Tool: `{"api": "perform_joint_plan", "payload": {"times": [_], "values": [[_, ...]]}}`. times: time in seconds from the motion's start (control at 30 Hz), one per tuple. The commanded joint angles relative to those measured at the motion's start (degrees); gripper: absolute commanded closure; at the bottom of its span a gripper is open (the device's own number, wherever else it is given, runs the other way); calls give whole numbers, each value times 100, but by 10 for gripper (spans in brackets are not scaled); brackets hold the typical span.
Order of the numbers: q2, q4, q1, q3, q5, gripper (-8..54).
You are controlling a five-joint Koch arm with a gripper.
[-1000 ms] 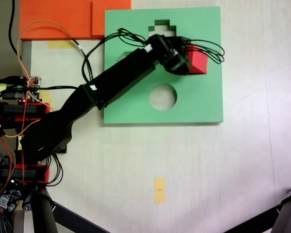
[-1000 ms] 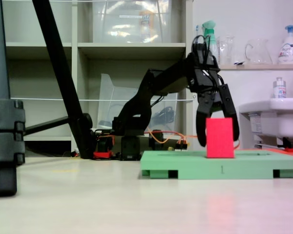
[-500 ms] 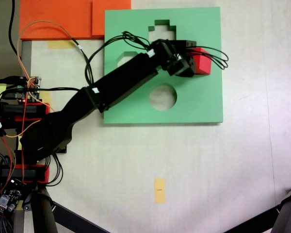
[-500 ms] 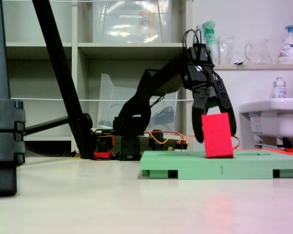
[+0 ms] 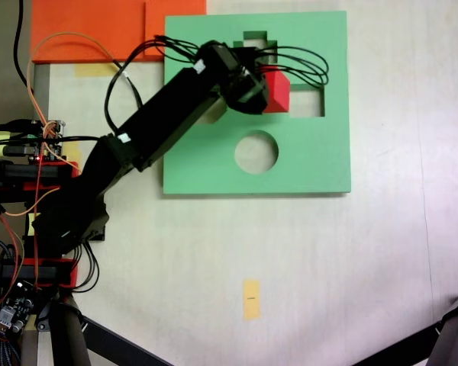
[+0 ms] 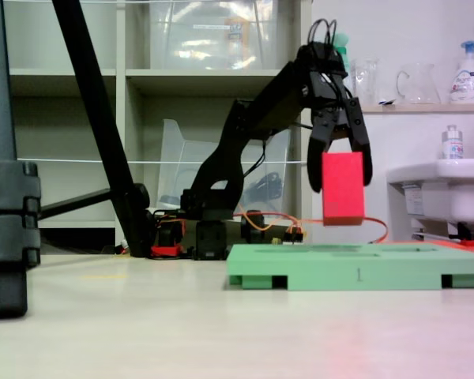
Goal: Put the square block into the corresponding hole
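Observation:
The square block (image 5: 278, 88) (image 6: 342, 188) is bright red foam, taller than it is wide. My gripper (image 5: 269, 85) (image 6: 341, 183) is shut on it, one jaw on each side. In the low fixed view the block hangs clear above the green foam board (image 5: 313, 164) (image 6: 355, 272). From above, it sits over the board's upper middle, just left of the square hole (image 5: 310, 103). That hole lies uncovered, with the pale table showing through it.
The board also has a round cutout (image 5: 256, 152), a stepped cutout (image 5: 253, 42) at its top edge, and another partly under my arm (image 5: 211, 114). Orange foam slabs (image 5: 99, 30) lie at the upper left. A tripod leg (image 6: 103, 134) and a white basin (image 6: 450, 189) flank the low view.
The gripper has lifted the red block off the board and carried it left in the view from above, uncovering the square hole it had been standing over.

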Motion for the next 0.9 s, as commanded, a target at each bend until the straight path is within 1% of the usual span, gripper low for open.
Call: {"api": "perform_joint_plan", "payload": {"times": [0.0,0.1,0.2,0.67,0.8,0.83,0.87], "values": [[105,519,-123,9,97,298],[-334,519,-132,18,105,297],[-668,519,-158,9,105,283],[-1362,18,114,-44,-35,281],[-1424,-211,211,-105,-984,279],[-1424,-299,246,-123,-1116,259],[-1433,-360,281,-123,-1248,258]]}}
